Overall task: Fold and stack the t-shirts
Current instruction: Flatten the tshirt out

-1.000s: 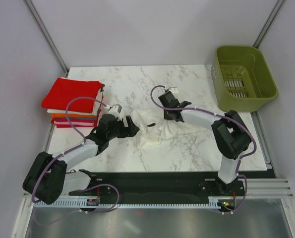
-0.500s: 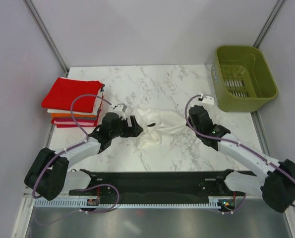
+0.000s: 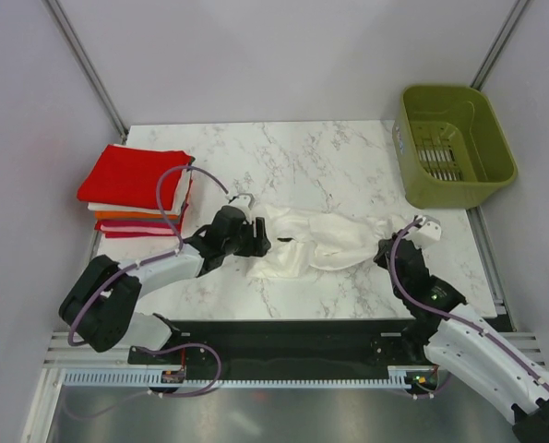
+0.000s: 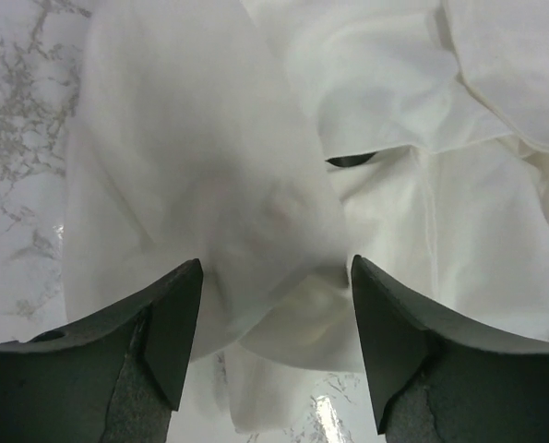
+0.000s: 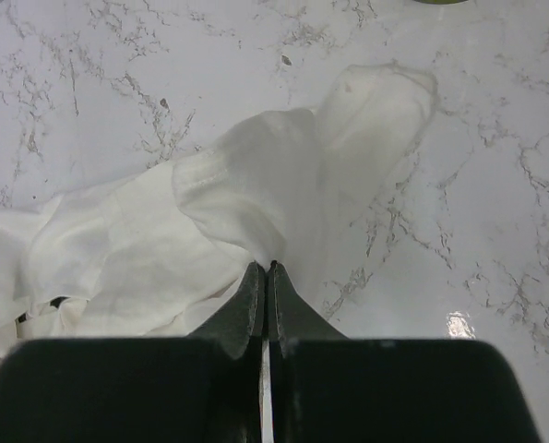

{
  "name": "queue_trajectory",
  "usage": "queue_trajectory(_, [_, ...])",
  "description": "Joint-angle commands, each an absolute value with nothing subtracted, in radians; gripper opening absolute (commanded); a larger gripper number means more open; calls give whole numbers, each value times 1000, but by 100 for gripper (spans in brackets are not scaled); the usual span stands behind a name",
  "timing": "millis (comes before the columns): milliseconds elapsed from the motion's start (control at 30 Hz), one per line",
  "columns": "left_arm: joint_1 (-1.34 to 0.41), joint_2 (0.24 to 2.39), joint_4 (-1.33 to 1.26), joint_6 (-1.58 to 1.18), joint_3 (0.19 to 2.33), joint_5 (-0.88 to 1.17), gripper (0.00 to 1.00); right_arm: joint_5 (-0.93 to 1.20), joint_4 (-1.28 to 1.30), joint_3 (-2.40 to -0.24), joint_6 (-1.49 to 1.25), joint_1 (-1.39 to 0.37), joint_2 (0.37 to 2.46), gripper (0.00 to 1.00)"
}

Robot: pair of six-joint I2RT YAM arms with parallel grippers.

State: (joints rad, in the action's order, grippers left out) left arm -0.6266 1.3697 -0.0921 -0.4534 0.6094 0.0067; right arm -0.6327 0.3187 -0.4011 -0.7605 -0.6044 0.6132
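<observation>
Right arm point(image 3: 459, 323) low, fingers point(image 5: 249, 300) pinching white t-shirt point(image 3: 320, 242).

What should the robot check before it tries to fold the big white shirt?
1. Does the right hand pinch the white t-shirt? Ok, it is shut on an edge.
2. Does the left hand grip the shirt? Not ok, it is open with cloth between its fingers.
3. Does the shirt lie flat? Not ok, it is bunched and wrinkled.
4. Is the stack of folded t-shirts neat? Ok, a red one is on top.
5. Is the green basket out of the way? Ok, it sits far right, apart from the shirt.
6. Which end is the collar? Cannot tell.
</observation>
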Motion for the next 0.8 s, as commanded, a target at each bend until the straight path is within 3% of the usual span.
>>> queue_trajectory(0, [-634,1413,-11,-423,679,-121,72,-673,340,-397,-788,-603,600,0])
queue_trajectory(133, [-634,1417,32,-437,693,-198,59,-670,345,-396,-795,-604,618,0])
queue_trajectory(233, [-634,1387,31,-448,684,-228,33,-673,345,-394,-796,-604,620,0])
queue_trajectory(267, [-634,1379,32,-448,678,-251,16,-676,344,-393,-798,-603,618,0])
queue_trajectory(333, [-632,1342,34,-459,669,-278,3,-686,345,-396,-793,-603,618,0])
queue_trajectory(467, [-626,1287,82,-485,686,-346,2,-742,315,-408,-793,-603,672,4])
queue_trajectory(567, [-603,1293,205,-512,791,-365,2,-749,296,-493,-808,-574,845,0])
queue_trajectory(767, [-459,1330,377,-551,1147,-313,2,-554,259,-705,-815,-399,1043,0])
